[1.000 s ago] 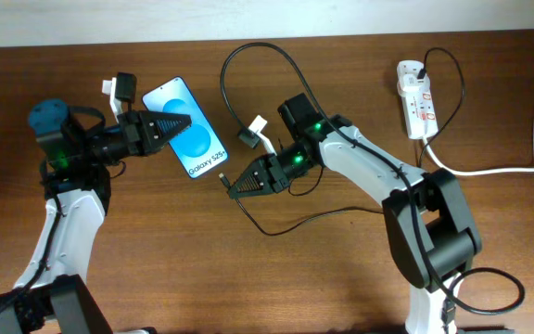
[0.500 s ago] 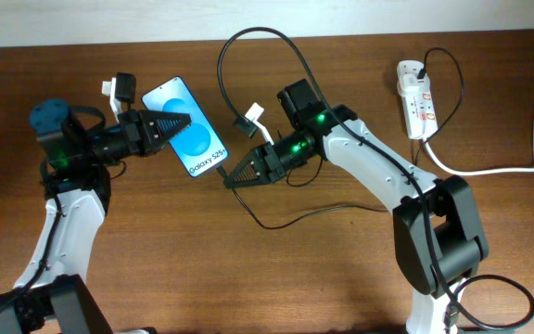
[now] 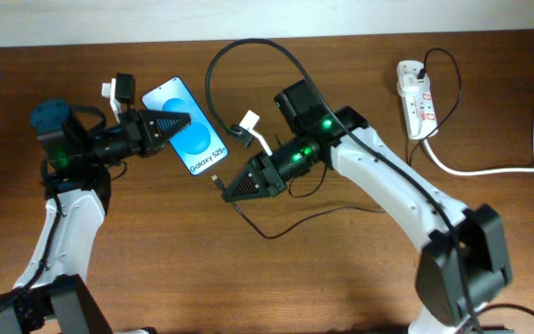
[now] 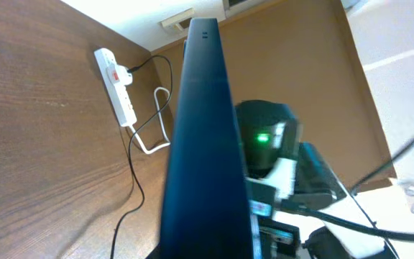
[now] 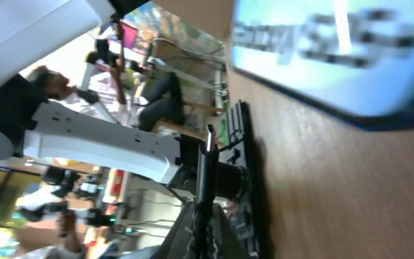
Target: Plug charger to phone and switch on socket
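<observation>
The phone (image 3: 193,139), its blue screen up, hangs tilted above the table with my left gripper (image 3: 176,122) shut on its upper half. The left wrist view shows the phone (image 4: 207,144) edge-on as a dark slab. My right gripper (image 3: 228,188) is shut on the charger (image 3: 218,183) near its connector tip, just below and right of the phone's lower end, not touching it. In the right wrist view the tip (image 5: 208,155) sticks out of the shut jaws, with the blurred phone (image 5: 322,50) ahead. The cable (image 3: 248,43) loops back to the socket (image 3: 414,97).
The socket's thick white cord (image 3: 489,170) runs off to the right edge. Slack black cable (image 3: 313,216) lies on the wooden table (image 3: 248,278) under my right arm. From the left wrist, the socket (image 4: 117,85) shows far off on the table.
My right gripper has carried the connector tip left and a little higher, closer to the phone's lower end, and the cable loop swung left. The left arm and phone have stayed still.
</observation>
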You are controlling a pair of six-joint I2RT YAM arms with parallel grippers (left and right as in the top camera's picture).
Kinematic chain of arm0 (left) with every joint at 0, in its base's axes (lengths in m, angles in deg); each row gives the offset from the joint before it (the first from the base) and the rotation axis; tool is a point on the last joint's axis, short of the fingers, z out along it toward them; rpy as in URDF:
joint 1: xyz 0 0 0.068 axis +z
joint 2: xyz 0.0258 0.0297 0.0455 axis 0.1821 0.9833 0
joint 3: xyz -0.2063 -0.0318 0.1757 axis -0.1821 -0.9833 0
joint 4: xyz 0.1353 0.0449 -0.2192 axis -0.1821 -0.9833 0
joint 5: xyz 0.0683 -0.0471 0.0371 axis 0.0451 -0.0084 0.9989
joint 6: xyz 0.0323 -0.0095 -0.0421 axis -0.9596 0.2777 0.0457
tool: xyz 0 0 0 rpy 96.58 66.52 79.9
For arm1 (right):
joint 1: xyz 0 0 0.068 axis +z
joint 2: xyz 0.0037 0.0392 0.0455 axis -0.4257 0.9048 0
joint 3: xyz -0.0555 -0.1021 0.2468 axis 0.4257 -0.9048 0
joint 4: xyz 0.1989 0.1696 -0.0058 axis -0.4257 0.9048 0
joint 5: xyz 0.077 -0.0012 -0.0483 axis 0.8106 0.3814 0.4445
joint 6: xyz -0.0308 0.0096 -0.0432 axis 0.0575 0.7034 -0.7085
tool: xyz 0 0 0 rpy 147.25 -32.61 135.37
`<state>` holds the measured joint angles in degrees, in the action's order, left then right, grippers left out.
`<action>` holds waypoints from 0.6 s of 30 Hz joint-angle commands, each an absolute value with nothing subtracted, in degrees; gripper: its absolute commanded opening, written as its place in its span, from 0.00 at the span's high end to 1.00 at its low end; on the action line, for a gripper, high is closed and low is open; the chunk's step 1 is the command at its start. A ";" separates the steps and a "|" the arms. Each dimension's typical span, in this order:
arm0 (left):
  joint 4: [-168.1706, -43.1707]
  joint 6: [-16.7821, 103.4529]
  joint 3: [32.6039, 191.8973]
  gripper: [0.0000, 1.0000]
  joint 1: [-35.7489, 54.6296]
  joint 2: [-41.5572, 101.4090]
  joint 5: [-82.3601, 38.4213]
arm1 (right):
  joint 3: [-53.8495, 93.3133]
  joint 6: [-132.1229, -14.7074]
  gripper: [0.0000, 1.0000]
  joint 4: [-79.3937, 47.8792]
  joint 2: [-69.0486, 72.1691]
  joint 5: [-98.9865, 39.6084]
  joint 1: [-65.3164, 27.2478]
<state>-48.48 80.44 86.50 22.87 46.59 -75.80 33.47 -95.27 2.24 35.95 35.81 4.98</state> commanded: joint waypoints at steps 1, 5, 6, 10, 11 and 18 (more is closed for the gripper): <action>-48.39 80.39 86.79 1.00 22.85 46.26 -76.20 | 34.58 -96.26 0.96 2.57 34.36 30.45 5.28; -48.39 80.39 86.79 1.00 22.85 46.26 -76.61 | 34.58 -96.02 0.96 2.50 35.32 30.32 5.28; -48.42 80.39 86.79 1.00 22.85 46.26 -76.61 | 34.58 -95.05 0.96 2.22 35.91 30.34 5.28; -48.39 80.39 86.79 1.00 22.85 46.26 -76.61 | 34.58 -94.22 0.96 0.47 36.17 31.30 5.28; -48.39 80.39 86.79 1.00 22.85 46.26 -76.61 | 34.58 -93.83 0.96 -0.27 36.17 31.63 5.28; -48.39 80.39 86.79 1.00 22.85 46.26 -76.85 | 34.58 -88.39 0.96 -5.67 36.28 33.16 5.26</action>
<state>-48.55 80.44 86.50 22.87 46.59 -75.82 33.62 -90.97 -4.71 35.73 31.24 4.95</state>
